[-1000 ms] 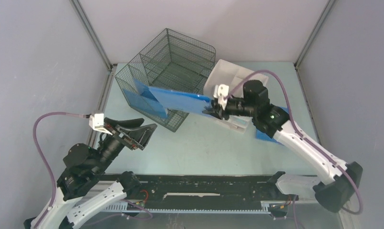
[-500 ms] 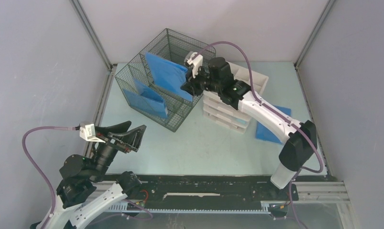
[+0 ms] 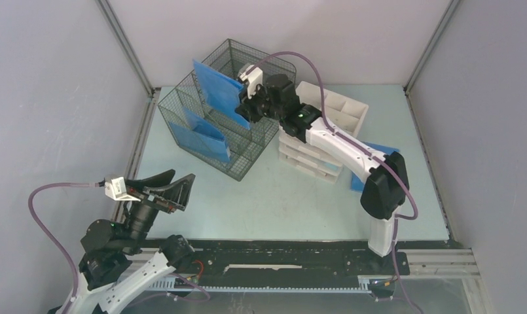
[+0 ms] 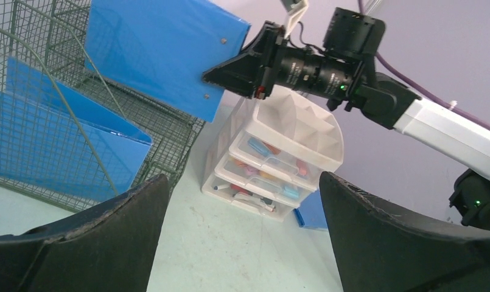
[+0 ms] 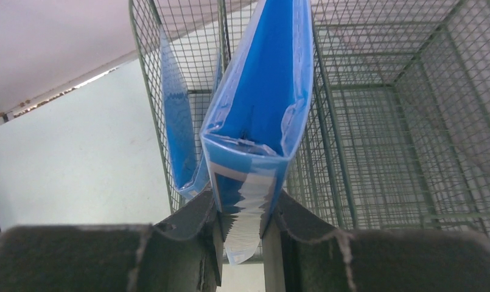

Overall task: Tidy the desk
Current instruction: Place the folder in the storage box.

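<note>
Top external view: the right gripper (image 3: 247,106), clamped on a blue folder (image 3: 216,88), has swung it from beside the white drawer unit (image 3: 329,118) to above the wire-mesh organizer (image 3: 244,145), left of centre on the surface (image 3: 280,196). Filing looks close. The left gripper (image 3: 174,186) waits empty, jaws wide, near left.

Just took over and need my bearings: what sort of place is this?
Probably a mock office workstation in a grey-walled test cell: a pale green desk, a wire-mesh organizer holding blue folders, and a white drawer unit of small coloured stationery.
</note>
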`<move>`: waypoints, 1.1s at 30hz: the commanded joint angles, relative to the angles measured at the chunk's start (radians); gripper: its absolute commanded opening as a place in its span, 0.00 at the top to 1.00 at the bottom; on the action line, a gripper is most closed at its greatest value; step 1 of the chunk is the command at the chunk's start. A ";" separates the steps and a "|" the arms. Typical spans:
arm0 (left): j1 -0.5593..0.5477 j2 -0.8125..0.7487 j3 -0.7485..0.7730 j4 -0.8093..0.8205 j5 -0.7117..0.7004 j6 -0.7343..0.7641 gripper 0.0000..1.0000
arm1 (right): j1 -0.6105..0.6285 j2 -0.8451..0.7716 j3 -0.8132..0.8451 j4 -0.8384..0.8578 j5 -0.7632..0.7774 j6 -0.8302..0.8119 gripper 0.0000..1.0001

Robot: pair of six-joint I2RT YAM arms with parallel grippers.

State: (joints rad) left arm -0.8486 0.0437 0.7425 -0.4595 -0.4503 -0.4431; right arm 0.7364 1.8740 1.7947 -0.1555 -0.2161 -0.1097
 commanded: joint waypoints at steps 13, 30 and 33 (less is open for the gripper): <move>0.006 -0.015 -0.053 0.031 -0.023 -0.004 0.00 | 0.011 0.199 0.044 0.264 -0.066 -0.081 1.00; 0.006 -0.021 -0.095 0.058 -0.022 -0.025 0.00 | 0.012 0.336 0.053 0.356 -0.001 0.004 1.00; 0.006 -0.024 -0.096 0.058 -0.019 -0.027 0.00 | 0.014 0.348 0.038 0.351 0.004 0.004 0.95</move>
State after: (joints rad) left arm -0.8486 0.0177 0.6537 -0.4332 -0.4648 -0.4553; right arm 0.7372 2.1902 1.8057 0.1513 -0.2394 -0.1238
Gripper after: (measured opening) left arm 0.996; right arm 0.303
